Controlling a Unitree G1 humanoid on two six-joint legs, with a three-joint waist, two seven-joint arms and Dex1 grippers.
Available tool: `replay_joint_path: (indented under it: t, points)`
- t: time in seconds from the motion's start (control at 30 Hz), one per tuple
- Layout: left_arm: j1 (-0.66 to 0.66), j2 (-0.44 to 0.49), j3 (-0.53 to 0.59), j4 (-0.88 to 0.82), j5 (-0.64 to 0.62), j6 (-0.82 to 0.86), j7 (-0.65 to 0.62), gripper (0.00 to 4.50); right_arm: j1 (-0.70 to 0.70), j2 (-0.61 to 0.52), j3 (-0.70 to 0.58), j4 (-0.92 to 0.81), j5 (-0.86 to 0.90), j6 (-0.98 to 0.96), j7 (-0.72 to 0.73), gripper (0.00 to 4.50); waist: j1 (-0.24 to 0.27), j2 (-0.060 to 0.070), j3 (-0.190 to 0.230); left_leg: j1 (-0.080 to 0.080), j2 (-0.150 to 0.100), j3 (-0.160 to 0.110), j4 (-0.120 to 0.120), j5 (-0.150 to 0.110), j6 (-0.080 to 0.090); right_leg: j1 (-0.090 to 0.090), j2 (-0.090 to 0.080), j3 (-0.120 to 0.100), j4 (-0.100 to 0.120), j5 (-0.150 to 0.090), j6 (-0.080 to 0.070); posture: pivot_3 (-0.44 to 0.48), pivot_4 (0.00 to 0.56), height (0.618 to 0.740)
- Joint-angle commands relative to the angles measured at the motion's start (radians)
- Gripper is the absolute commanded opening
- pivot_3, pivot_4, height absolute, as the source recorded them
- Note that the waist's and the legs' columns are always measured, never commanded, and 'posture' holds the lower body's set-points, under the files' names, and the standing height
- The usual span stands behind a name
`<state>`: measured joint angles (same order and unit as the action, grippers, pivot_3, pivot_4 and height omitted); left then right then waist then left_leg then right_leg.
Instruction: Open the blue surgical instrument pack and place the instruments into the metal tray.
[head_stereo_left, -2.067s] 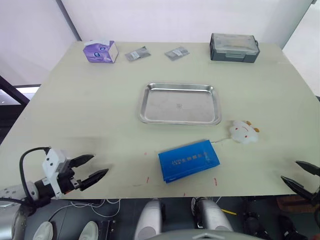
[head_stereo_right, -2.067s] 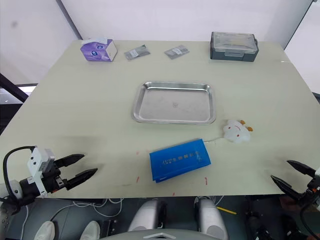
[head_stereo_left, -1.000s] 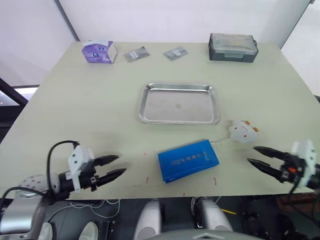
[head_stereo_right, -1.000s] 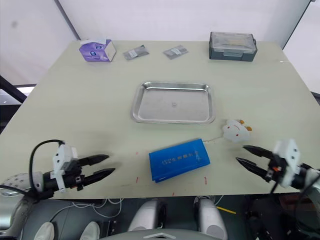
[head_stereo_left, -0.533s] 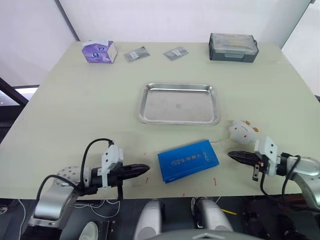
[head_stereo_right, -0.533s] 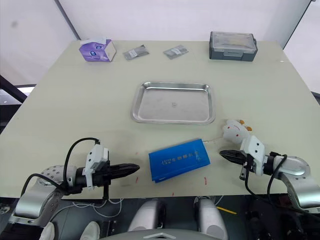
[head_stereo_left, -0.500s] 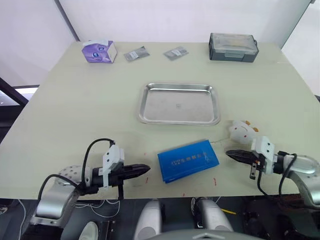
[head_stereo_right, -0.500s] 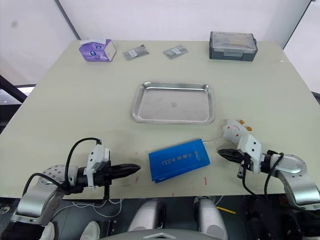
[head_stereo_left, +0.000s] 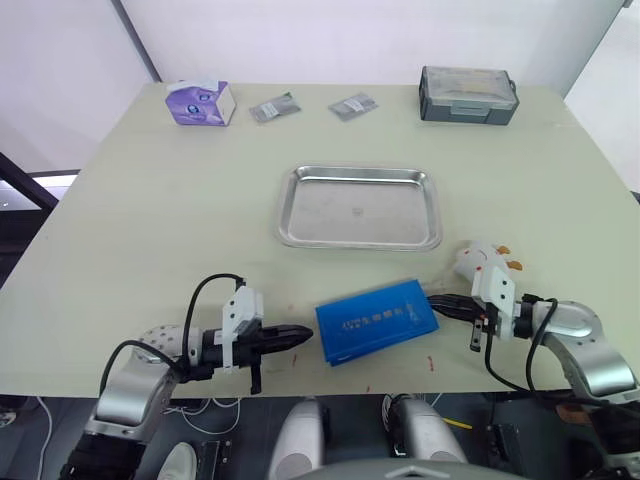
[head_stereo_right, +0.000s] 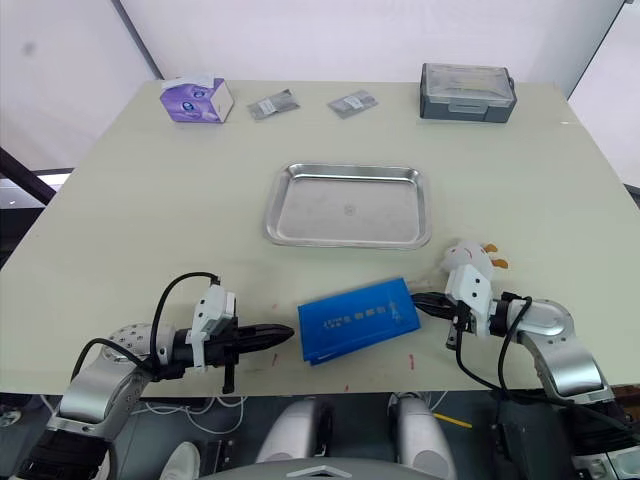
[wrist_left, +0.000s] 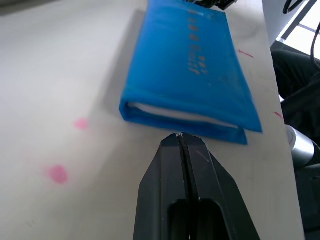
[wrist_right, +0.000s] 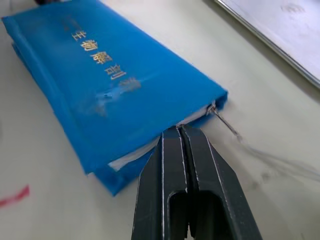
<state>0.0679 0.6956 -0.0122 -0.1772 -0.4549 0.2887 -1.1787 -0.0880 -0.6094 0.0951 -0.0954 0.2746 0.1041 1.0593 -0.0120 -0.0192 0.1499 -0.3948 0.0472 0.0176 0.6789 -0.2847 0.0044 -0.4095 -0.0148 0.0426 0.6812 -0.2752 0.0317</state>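
The blue pack (head_stereo_left: 377, 320) lay flat and folded shut on the table (head_stereo_left: 150, 220), between the two hands. The left hand (head_stereo_left: 303, 336) rested low on the table with its fingers pressed together and holding nothing; its tip was just beside the near end of the pack, where the pale lining showed in the fold. The right hand (head_stereo_left: 436, 305) was also fully closed and empty, with its tip right at the opposite end of the pack, close to a thin wire (wrist_right: 226, 123) that came out of the corner. The metal tray (head_stereo_left: 360, 207) stood empty beyond the pack, farther from both hands. A small white toy (head_stereo_left: 484, 262) lay just beside the right hand.
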Motion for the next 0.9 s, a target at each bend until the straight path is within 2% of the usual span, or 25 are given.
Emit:
replay_joint_path:
  t: [0.03,0.37,0.67,0.9]
  points:
    - [-0.021,-0.013,-0.015,-0.002,-0.010,0.008,0.000,0.03,-0.008,0.013,0.008,-0.010,0.004,-0.017,-0.001,0.00,0.000,0.000,0.000,0.000,0.000,0.000,0.000,0.000,0.000,0.000,0.000,0.000,0.000,0.000,0.000,0.000,0.150,0.731]
    - [-0.041,-0.021,-0.041,0.016,-0.003,0.015,-0.009,0.03,0.004,0.029,0.012,-0.016,0.005,-0.019,-0.011,0.00,0.000,0.000,0.000,0.000,0.000,0.000,0.000,0.000,0.000,0.000,0.000,0.000,0.000,0.000,0.000,0.000,0.150,0.731]
    - [-0.124,-0.024,-0.016,0.099,0.004,0.002,-0.006,0.03,-0.004,0.055,0.046,-0.051,-0.001,0.002,-0.035,0.00,-0.001,0.000,0.000,0.000,0.000,-0.001,0.001,0.000,0.000,0.000,0.000,0.000,0.001,0.000,0.000,0.000,0.150,0.731]
    - [-0.207,-0.007,0.029,0.216,0.027,-0.053,-0.003,0.03,-0.065,0.126,0.086,-0.024,-0.080,0.012,-0.144,0.00,-0.001,0.000,0.000,0.000,0.000,-0.001,0.001,0.000,0.000,0.000,0.001,0.000,0.002,0.000,0.000,0.000,0.150,0.731]
